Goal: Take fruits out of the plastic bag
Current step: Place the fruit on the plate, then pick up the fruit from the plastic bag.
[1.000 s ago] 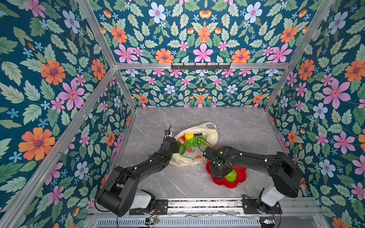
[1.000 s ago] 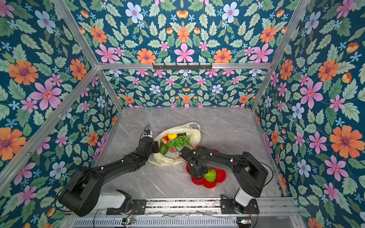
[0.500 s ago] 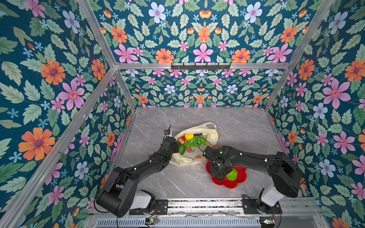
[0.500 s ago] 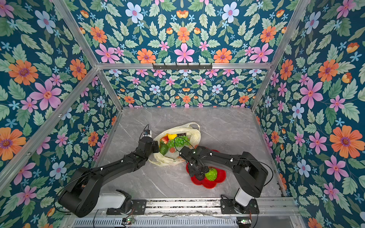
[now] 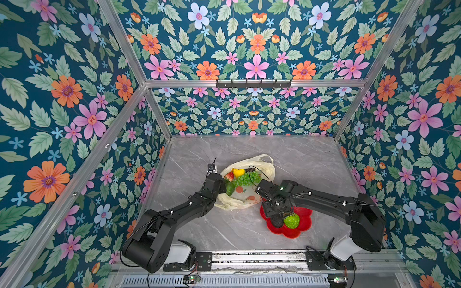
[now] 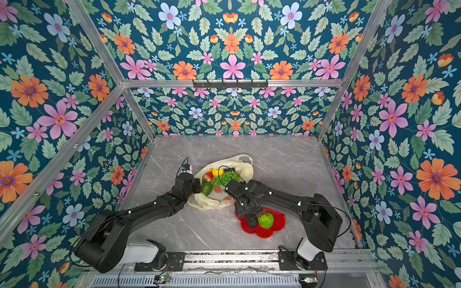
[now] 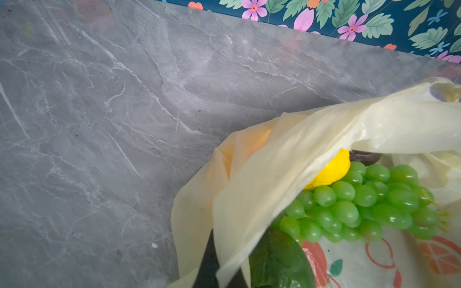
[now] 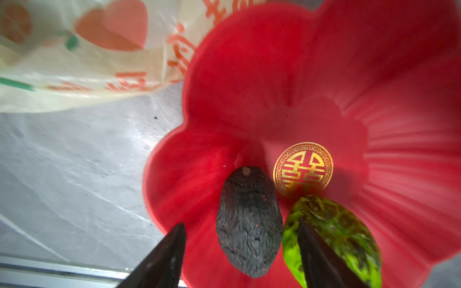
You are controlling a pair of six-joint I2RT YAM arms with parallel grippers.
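In the red flower dish [image 5: 303, 225], dark avocado [image 8: 249, 222] lies free beside bumpy green fruit [image 5: 291, 220], right end effector [image 8: 240, 224] open over it: drop-off looks done. Left end effector [image 7: 217, 271] pinches plastic bag [image 5: 239, 199] rim, bag just beside dish. Next: reach in for grapes [image 5: 247, 178].

Red dish [image 8: 249, 74]: smooth moulded plastic, soft sheen, fine ribbing on petals; gold emblem [image 8: 303, 169] at centre, metallic foil look.
In dish: avocado [image 8: 249, 222], dark, matt, rough and wrinkled; bumpy green fruit [image 8: 344, 224], glossy, knobbly.
Just beside dish: plastic bag [image 7: 287, 159], thin translucent film, crinkled, faint shine, with grape bunch [image 7: 361, 204], smooth, glossy, and lemon [image 7: 331, 169], smooth, dull sheen.
Under dish: tabletop [image 7: 99, 124], grey marble-look, smooth, semi-matt.
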